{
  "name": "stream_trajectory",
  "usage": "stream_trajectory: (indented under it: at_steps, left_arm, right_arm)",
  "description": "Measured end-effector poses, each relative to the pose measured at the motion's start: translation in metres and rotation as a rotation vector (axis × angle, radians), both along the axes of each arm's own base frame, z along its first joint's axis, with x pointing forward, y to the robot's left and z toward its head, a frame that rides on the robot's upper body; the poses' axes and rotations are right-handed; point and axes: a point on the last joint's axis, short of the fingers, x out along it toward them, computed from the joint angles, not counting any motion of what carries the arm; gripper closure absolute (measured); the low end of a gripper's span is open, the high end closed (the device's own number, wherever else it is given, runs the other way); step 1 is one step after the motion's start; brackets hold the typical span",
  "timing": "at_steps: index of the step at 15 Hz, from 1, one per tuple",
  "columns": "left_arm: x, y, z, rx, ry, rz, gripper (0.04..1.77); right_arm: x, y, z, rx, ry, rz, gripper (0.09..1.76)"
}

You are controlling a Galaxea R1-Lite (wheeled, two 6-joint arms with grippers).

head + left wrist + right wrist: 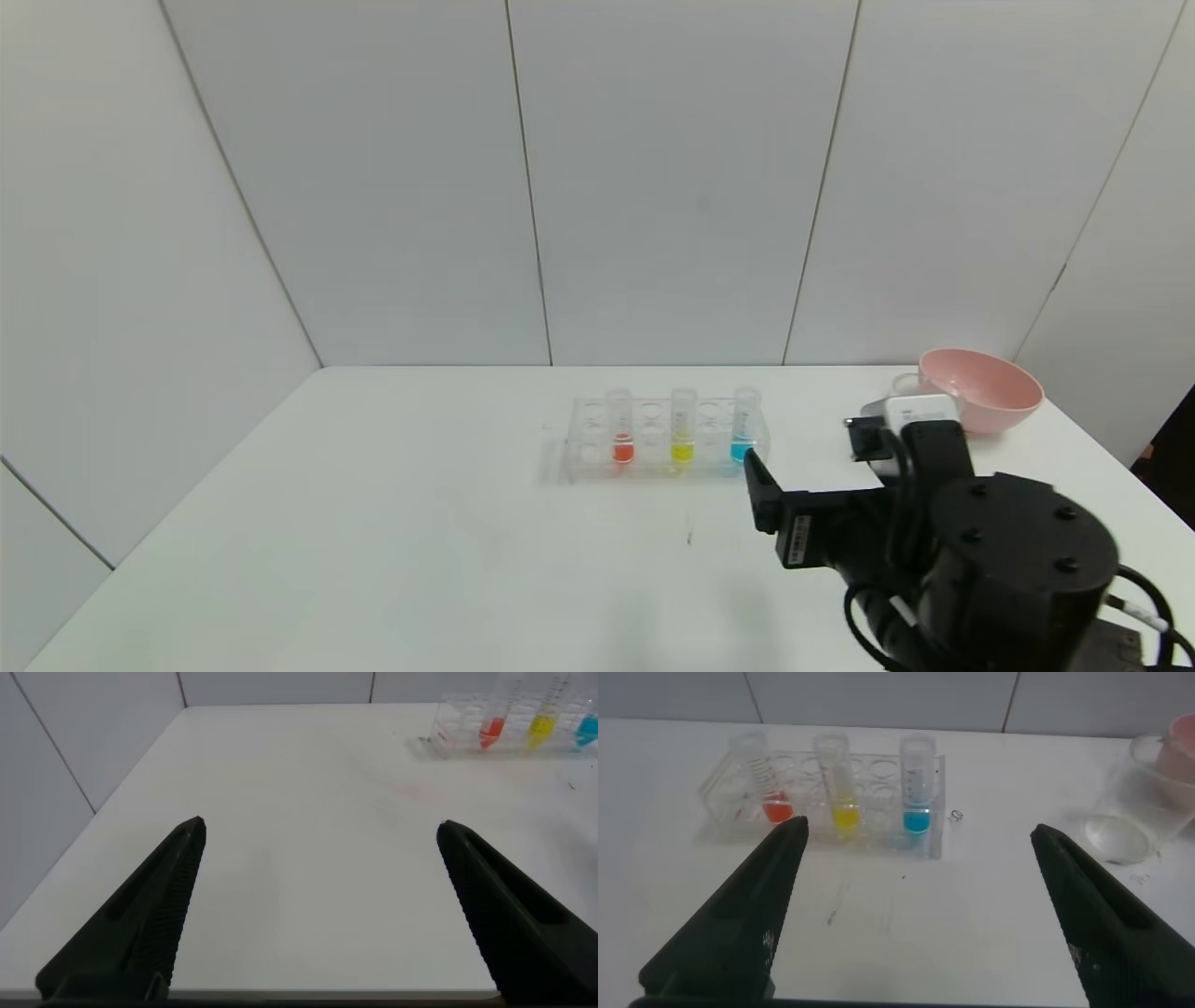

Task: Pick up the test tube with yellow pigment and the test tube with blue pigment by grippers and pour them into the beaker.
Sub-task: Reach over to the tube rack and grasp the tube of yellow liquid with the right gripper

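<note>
Three tubes stand upright in a clear rack (590, 439) mid-table. The test tube with yellow pigment (682, 446) is in the middle and the test tube with blue pigment (743, 446) is on the right. A like tube with red-orange liquid (623, 448) is on the left. My right gripper (915, 831) is open and empty, a little in front of the rack, facing the blue tube (917, 803) and the yellow tube (842, 798). The beaker (1132, 803) stands off to the right by the pink bowl. My left gripper (320, 824) is open and empty over bare table, far from the rack (458, 728).
A pink bowl (980, 387) sits at the back right, just behind the beaker (902, 382). My right arm (990, 560) fills the lower right of the head view. White wall panels close the back and sides. A small dark mark (689, 536) lies on the table.
</note>
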Motion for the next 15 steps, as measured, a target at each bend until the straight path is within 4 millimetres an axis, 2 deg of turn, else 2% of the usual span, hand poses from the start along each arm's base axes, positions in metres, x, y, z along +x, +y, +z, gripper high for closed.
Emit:
stream_trajectory:
  at_steps: [4,7,11,15]
  left_arm:
    - [0.0,0.0,0.0,0.0,0.0,0.0,0.05]
    - [0.0,0.0,0.0,0.0,0.0,0.0,0.05]
    - [0.0,0.0,0.0,0.0,0.0,0.0,0.05]
    - [0.0,0.0,0.0,0.0,0.0,0.0,0.05]
  right_arm:
    - [0.001,0.05,-0.017,-0.01,0.001,0.028,0.14]
    - [0.008,0.073,-0.033,-0.012,-0.001,0.036,0.14]
    - [0.02,0.085,-0.05,-0.028,0.01,0.033,0.14]
    - [0.038,0.086,-0.055,-0.033,0.02,0.05,0.14]
